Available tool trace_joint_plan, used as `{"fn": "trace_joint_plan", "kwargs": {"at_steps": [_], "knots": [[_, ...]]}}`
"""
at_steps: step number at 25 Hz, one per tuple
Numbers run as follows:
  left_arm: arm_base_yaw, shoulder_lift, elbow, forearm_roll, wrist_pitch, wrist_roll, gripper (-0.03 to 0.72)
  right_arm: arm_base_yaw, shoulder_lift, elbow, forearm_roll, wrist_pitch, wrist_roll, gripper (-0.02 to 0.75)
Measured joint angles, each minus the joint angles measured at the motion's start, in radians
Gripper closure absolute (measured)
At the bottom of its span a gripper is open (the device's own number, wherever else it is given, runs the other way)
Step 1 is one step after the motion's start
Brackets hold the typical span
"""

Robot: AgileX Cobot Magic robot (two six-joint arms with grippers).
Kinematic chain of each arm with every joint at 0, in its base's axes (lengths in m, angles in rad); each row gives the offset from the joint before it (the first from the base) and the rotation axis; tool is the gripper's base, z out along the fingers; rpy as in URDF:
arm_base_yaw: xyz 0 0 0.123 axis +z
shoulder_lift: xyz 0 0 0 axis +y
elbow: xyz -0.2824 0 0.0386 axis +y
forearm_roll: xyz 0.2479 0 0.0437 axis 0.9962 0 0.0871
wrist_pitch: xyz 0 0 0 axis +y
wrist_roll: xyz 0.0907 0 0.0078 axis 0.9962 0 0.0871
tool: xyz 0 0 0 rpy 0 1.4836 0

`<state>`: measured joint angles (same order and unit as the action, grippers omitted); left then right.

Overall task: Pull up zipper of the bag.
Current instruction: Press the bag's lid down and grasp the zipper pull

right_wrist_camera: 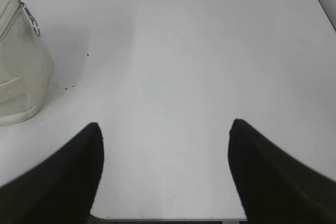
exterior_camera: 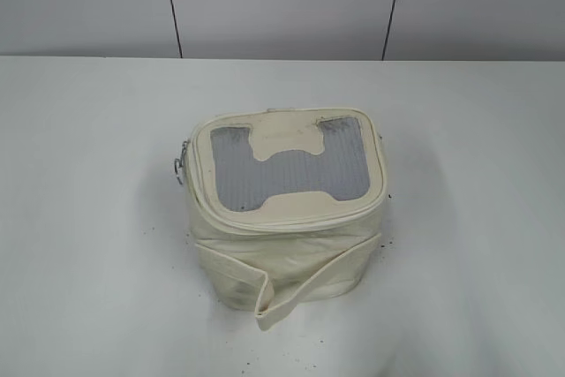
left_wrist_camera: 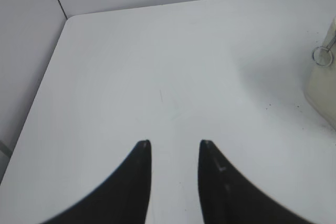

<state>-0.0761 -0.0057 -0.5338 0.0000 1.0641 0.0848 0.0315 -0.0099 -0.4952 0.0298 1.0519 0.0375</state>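
Nothing is gripped yet — the left gripper [left_wrist_camera: 174,145] stands slightly parted, the right gripper [right_wrist_camera: 167,129] wide (both empty), so next comes reaching the zipper [exterior_camera: 180,163] pull at the bag [exterior_camera: 287,218]'s nine o'clock.

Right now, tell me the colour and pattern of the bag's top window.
Grey and finely ribbed, the window on the bag shows best in the exterior view.

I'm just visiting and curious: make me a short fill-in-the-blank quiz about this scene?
1. The cream bag stands on a ____ table.
2. The bag's silver ring pull hangs on the side toward the ____ gripper.
3. The right gripper holds ____.
4. Both grippers' jaws are ____.

Missing words: white; left; nothing; open
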Motion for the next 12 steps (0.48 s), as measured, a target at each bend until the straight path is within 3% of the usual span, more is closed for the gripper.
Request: {"fn": "trace_joint_plan", "kwargs": {"at_steps": [12], "knots": [[0.000, 0.000, 0.000, 0.000, 0.000, 0.000, 0.449, 0.000, 0.000, 0.000, 0.000, 0.000, 0.000, 0.185]]}}
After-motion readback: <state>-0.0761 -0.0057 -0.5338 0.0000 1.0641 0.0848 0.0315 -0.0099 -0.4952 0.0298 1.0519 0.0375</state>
